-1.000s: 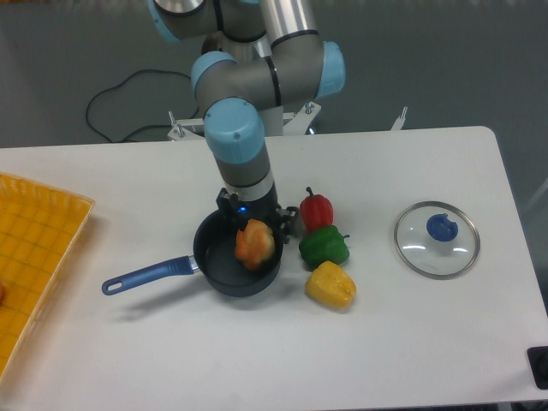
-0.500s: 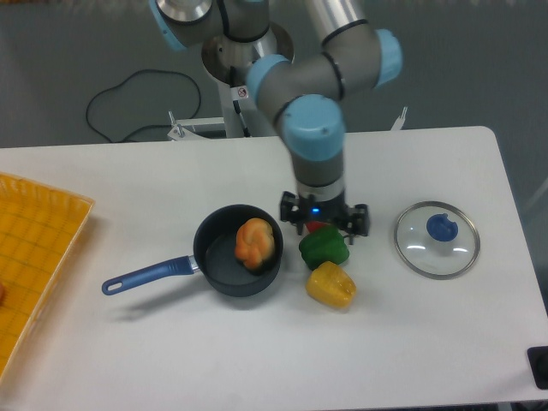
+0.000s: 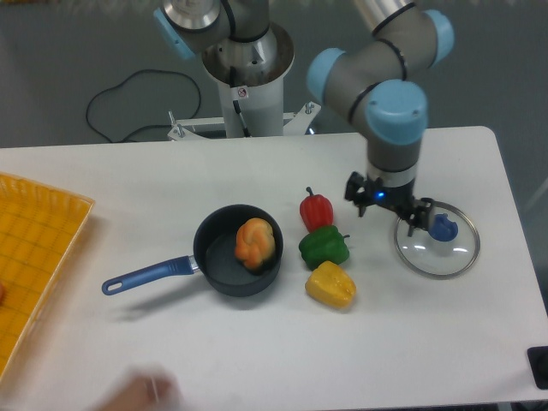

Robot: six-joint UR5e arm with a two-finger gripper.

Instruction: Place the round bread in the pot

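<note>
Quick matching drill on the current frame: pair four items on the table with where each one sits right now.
Things:
1. round bread
2. glass lid
3. yellow pepper
4. red pepper

Places:
A. farthest back of the three peppers
B. inside the pot
C. right of the peppers, beside the gripper
D. nearest the front edge of the three peppers

Pairs: 1-B, 2-C, 3-D, 4-A

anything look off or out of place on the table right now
Nothing is spilled or damaged. The round bread sits inside the pot, and the three peppers lie close together beside it. One oddity: a blurred, skin-coloured shape intrudes at the bottom left edge, possibly a hand; it is too smeared to tell.
</note>
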